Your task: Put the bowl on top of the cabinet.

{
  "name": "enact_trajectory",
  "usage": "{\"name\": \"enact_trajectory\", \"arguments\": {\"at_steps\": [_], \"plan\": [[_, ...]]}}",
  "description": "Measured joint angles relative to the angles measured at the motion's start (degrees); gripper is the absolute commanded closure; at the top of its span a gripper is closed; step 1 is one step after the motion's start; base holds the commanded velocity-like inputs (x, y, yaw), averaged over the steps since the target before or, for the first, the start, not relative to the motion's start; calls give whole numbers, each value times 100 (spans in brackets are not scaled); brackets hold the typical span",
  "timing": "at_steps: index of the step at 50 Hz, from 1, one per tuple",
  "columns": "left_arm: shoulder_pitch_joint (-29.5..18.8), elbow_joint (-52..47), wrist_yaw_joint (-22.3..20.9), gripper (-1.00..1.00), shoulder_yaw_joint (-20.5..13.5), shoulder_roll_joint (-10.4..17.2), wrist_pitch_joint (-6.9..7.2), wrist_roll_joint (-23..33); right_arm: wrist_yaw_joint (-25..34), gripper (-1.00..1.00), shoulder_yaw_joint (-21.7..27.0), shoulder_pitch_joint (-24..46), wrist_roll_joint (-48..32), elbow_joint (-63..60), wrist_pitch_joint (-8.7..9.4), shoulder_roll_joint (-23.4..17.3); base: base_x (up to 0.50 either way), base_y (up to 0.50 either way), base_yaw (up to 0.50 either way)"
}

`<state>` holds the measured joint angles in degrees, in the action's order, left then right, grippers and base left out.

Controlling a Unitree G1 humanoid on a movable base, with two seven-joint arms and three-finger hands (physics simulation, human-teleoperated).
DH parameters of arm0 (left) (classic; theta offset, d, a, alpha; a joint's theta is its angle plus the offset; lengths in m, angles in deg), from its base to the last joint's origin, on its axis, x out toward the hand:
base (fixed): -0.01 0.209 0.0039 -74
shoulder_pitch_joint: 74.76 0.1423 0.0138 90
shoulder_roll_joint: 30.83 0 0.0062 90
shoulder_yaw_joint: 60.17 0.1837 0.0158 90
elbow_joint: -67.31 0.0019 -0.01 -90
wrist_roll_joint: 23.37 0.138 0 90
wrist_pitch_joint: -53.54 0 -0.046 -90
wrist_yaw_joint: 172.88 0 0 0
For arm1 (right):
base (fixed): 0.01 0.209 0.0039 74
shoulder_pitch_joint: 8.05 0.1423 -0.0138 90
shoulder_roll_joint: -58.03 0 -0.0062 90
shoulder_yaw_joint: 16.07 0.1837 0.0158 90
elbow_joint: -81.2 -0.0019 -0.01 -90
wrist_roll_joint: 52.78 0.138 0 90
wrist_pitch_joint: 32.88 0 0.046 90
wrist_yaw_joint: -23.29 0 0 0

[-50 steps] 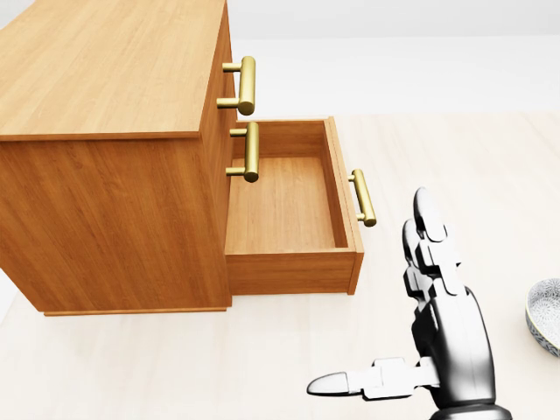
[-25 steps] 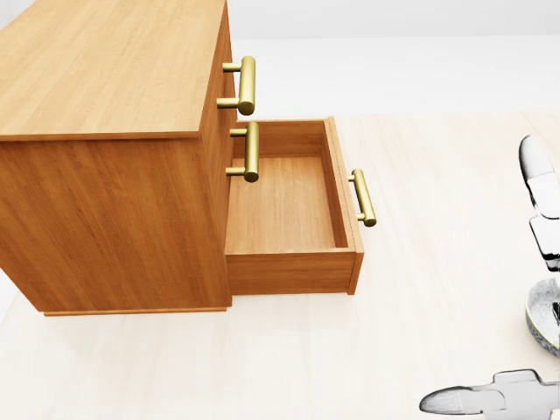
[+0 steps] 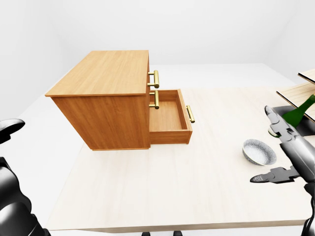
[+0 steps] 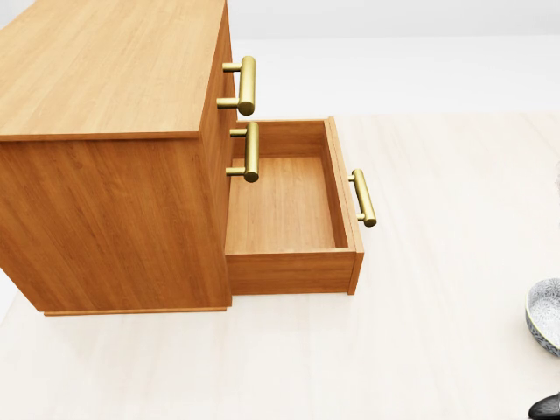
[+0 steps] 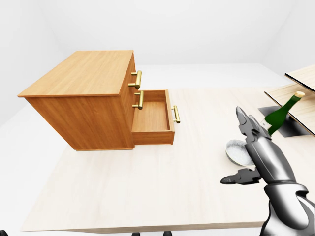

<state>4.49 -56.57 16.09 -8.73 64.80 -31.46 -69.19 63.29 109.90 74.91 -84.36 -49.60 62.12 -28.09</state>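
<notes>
I see left hand [image 3: 9,129] at left edge of left-eye view; finger state unreadable. Cabinet [image 3: 106,73]: bottom drawer [image 3: 168,123] pulled out, bare wood inside. Bowl [image 3: 259,151] on tabletop [image 3: 162,187], well right of cabinet. Right hand [image 5: 261,155] spread wide, just beside bowl. Green bottle [image 3: 298,112] far right.

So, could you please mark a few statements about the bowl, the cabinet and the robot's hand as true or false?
1. The bowl sits on the table, not on the cabinet. True.
2. The lowest drawer is pulled out, and nothing shows inside it. True.
3. The right hand has closed its fingers round the bowl. False: its fingers are spread open beside the bowl.
4. A green bottle stands on top of the cabinet. False: the bottle is far off at the right of the eye views, above the bowl in the picture.
</notes>
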Motion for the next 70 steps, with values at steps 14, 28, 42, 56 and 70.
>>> {"name": "enact_trajectory", "arguments": {"at_steps": [14, 28, 42, 56, 70], "plan": [[16, -19, -6, -100, -4, -14, 0, 9, 0, -100, 204, 33, -546, 800, 0, -232, 0, 0, 0], [19, -34, 1, -100, -6, -18, 0, 9, 0, -100, 109, 194, -901, 1430, 0, -484, 0, 0, 0], [10, -12, -3, -100, 15, -22, 0, 37, 0, -100, -69, 364, -992, 1848, 0, -620, 0, 0, 0], [3, -4, -7, -100, 25, -25, 0, 60, -38, -100, -92, 492, -927, 2014, 0, -739, 0, 0, 0], [9, -8, -23, -100, 55, -52, 0, 107, -316, -100, 4, 719, -641, 2971, 0, -1244, 0, 0, 0]]}}
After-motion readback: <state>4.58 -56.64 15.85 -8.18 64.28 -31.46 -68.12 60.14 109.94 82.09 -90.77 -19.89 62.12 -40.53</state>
